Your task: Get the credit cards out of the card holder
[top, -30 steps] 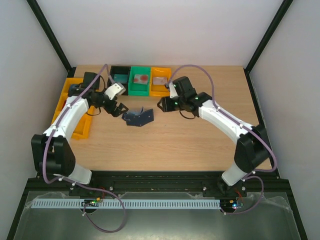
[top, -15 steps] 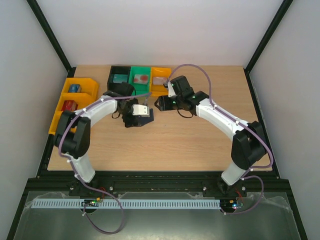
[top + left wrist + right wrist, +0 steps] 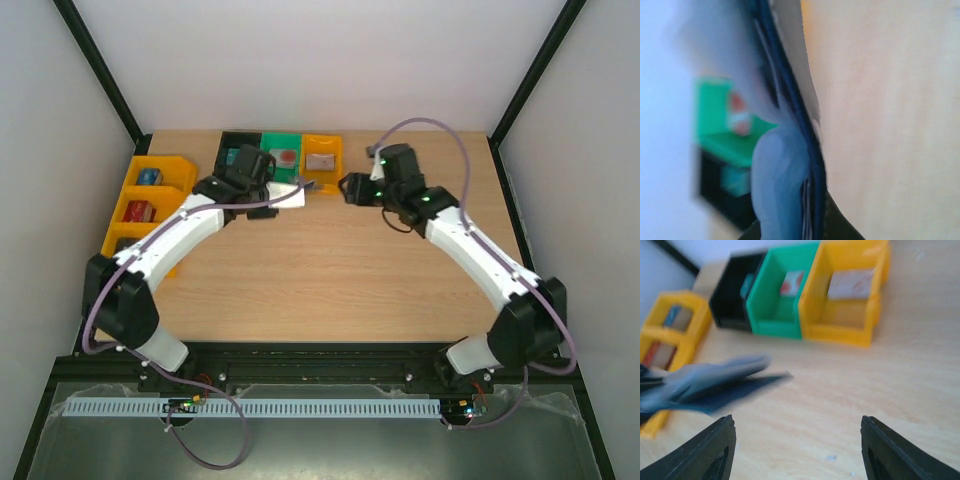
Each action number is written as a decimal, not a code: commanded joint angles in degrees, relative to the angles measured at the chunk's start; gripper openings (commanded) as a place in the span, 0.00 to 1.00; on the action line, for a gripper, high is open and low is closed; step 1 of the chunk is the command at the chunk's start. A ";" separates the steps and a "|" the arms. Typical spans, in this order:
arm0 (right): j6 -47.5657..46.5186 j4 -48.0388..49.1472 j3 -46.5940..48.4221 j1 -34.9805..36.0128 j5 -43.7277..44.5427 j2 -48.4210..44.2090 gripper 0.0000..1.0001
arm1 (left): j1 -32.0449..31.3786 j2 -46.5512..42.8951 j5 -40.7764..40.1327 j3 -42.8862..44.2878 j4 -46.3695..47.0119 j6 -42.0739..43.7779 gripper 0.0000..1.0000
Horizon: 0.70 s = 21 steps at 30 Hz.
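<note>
While the left gripper (image 3: 266, 194) is clamping the card holder (image 3: 288, 197), the wide-open right gripper (image 3: 344, 188) is facing its free end

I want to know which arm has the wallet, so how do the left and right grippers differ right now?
The left gripper is shut on the wallet; the right gripper is open and empty. The left one sits in front of the green bin, the right one by the yellow bin. Both face each other near those bins.
</note>
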 commanded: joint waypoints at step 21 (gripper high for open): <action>17.15 30.42 8.15 -3.70 -27.50 -13.03 0.98 | -17.82 -17.65 -24.51 -22.00 112.14 79.35 0.02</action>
